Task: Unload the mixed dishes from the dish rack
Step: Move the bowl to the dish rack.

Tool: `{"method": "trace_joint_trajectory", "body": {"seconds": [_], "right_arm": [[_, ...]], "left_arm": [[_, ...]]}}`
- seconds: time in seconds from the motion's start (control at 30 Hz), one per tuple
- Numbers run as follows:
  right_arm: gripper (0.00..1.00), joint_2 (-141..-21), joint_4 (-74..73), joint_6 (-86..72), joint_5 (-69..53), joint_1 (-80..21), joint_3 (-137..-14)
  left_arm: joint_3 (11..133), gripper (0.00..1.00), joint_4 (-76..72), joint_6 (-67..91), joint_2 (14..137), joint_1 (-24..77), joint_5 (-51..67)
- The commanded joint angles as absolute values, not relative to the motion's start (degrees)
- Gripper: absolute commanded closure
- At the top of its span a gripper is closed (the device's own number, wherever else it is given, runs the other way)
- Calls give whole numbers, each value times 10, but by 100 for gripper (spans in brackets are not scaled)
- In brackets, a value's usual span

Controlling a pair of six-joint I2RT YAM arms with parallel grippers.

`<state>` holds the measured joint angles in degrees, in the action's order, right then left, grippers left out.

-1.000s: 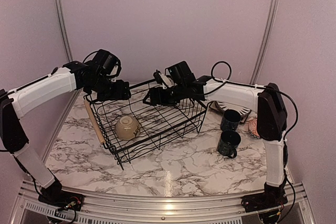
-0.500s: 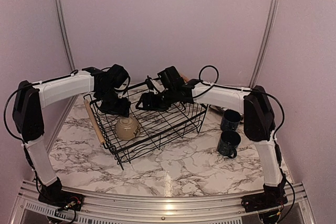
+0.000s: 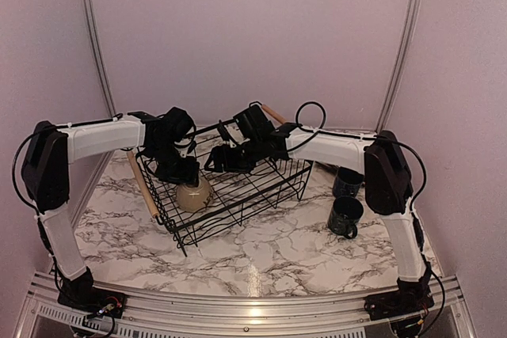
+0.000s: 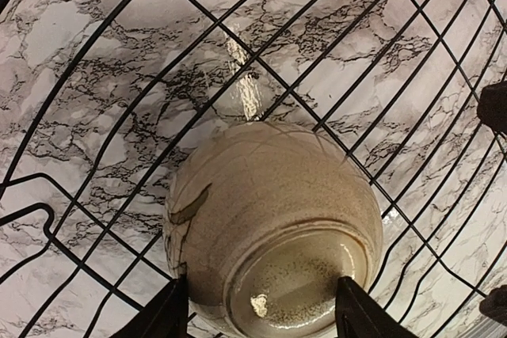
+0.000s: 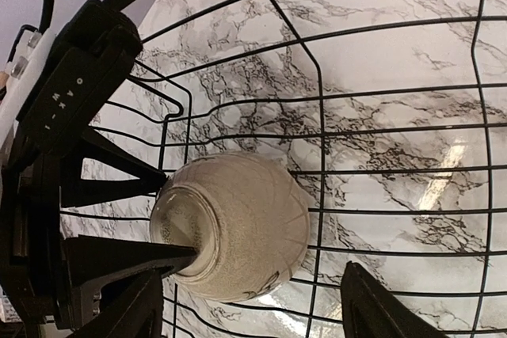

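Note:
A cream bowl (image 3: 194, 195) lies upside down in the dish rack (image 3: 231, 223), a black wire basket with a wooden handle (image 3: 146, 186). My left gripper (image 3: 181, 173) is down on the bowl (image 4: 269, 219). In the left wrist view the gripper (image 4: 257, 316) is open, with its fingers (image 4: 162, 316) on either side of the bowl's base. Whether they touch it I cannot tell. My right gripper (image 3: 215, 162) hovers open inside the rack. In the right wrist view this gripper (image 5: 253, 314) is empty, with the bowl (image 5: 245, 231) just ahead of it.
Two dark mugs (image 3: 347, 181) (image 3: 345, 217) stand on the marble table (image 3: 261, 255) to the right of the rack. The rack's wires (image 5: 321, 116) surround both grippers. The left gripper's body (image 5: 55, 116) is close to the left of the right one.
The left gripper came down into the rack onto the bowl and its jaws narrowed. The right gripper slid left across the rack toward the bowl.

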<state>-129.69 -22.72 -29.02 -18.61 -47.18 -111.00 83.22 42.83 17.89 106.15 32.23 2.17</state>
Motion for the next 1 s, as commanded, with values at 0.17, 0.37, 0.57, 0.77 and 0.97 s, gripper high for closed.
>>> {"method": "trace_joint_trajectory", "body": {"seconds": [0.17, 0.37, 0.57, 0.77, 0.97], "right_arm": [[26, -1286, -231, -305, -165, -465, -1115], [26, -1277, -244, -302, -139, -461, -1106], [26, -1273, -263, -298, -112, -460, -1105], [25, -1244, -276, -275, -75, -453, -1092], [24, -1261, -293, -253, -102, -464, -1108]], "left_arm": [[813, 42, 342, 206, 1070, 321, 132], [824, 44, 296, 227, 1059, 321, 166], [811, 40, 223, 255, 1048, 321, 222], [835, 37, 245, 246, 1057, 321, 193], [816, 27, 314, 225, 1008, 320, 118]]}}
